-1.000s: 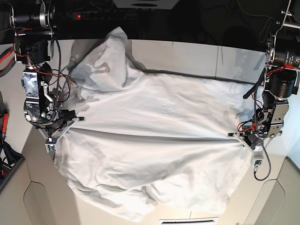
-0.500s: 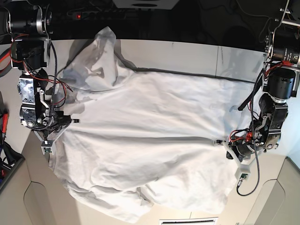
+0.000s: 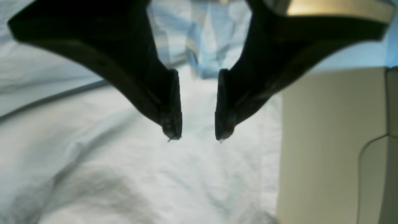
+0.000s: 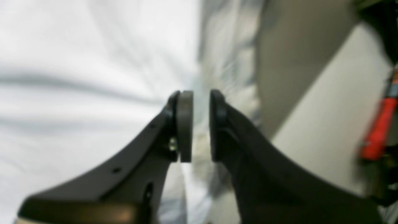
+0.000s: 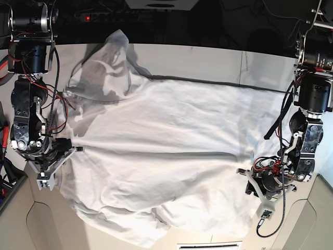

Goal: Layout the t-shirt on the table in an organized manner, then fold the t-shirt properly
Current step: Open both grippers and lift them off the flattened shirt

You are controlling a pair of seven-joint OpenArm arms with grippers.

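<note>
White cotton, the t-shirt (image 5: 161, 156) lies spread but rumpled on the table (image 5: 218, 60) between my grippers. Left gripper (image 3: 195, 137) hangs parted and empty over its edge; right gripper (image 4: 201, 124) shows a narrow gap, nothing pinched, probably ready to regrasp.

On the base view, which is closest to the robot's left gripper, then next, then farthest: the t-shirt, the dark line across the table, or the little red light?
From the left gripper:
1. t-shirt, right beside it, toward the middle.
2. dark line, farther back on the same side.
3. red light, far back on the opposite side.
</note>
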